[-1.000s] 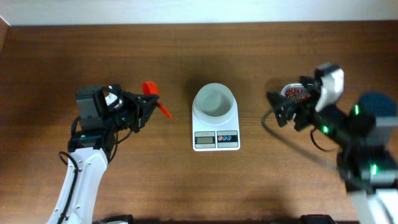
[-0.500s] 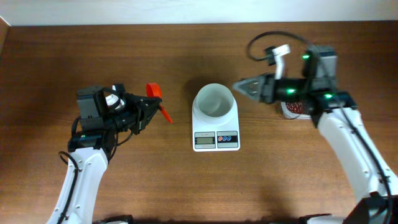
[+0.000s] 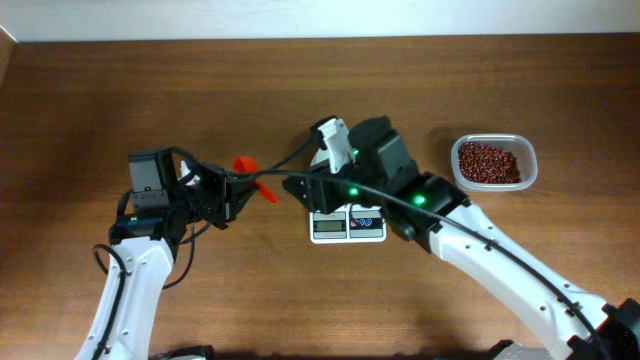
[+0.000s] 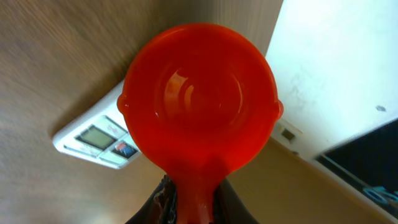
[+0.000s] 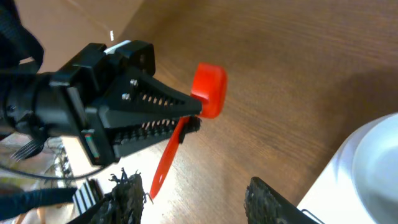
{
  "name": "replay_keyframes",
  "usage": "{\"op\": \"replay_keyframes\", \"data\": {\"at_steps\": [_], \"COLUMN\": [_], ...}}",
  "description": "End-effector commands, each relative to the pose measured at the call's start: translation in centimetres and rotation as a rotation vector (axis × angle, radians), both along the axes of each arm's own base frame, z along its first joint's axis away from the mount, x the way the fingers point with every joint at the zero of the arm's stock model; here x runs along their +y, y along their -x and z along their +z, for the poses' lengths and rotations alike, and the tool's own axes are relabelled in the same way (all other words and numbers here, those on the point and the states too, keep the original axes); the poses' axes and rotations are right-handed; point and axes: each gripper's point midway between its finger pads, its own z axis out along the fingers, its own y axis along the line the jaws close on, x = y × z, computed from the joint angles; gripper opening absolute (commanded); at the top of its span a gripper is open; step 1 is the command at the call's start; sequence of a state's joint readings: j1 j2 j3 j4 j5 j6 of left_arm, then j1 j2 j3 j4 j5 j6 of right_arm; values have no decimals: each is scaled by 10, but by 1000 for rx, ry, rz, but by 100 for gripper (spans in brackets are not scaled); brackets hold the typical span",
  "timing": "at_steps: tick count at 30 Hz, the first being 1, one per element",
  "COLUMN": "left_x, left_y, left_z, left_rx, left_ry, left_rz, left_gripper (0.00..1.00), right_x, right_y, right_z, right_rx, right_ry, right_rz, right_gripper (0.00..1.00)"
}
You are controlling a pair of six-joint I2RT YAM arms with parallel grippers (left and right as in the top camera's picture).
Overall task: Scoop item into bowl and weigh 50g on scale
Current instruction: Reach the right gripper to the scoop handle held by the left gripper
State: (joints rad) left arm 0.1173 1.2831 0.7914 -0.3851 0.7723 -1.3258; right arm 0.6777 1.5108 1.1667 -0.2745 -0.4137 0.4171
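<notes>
My left gripper [image 3: 232,186] is shut on the handle of a red scoop [image 3: 250,167], held left of the scale. The scoop's cup [image 4: 199,93] is empty in the left wrist view. My right gripper [image 3: 292,187] is open and reaches across the scale, its fingers [image 5: 199,205] close to the scoop's handle [image 5: 165,160] but not touching it. The white scale [image 3: 348,225] shows its display and buttons. My right arm hides the white bowl in the overhead view; its rim shows in the right wrist view [image 5: 380,163]. The red-brown beans [image 3: 488,162] lie in a clear tub.
The clear plastic tub [image 3: 531,160] stands at the right, apart from the scale. My right arm stretches from the lower right corner across the table's middle. The scale also shows in the left wrist view [image 4: 99,138].
My right arm swung from the tub on the right across the scale to the scoop, uncovering the tub. My left gripper with the scoop barely moved.
</notes>
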Motion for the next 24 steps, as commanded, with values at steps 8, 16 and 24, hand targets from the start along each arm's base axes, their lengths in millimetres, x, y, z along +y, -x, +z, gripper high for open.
{"op": "replay_keyframes", "data": {"at_steps": [8, 16, 24], "left_x": [-8, -8, -8], "left_y": [1, 1, 1], "left_z": [14, 14, 14], "left_rx": [-8, -3, 2], "left_ry": [75, 79, 83], "left_rz": [-28, -24, -21], "left_gripper": [0, 1, 6], "right_x": [31, 46, 52], "right_y": [6, 6, 1], "right_z": [1, -13, -23], "right_rx": [-35, -22, -21], "right_ry": [30, 21, 22], "right_rz": [-213, -182, -183], "right_gripper": [54, 54, 54]}}
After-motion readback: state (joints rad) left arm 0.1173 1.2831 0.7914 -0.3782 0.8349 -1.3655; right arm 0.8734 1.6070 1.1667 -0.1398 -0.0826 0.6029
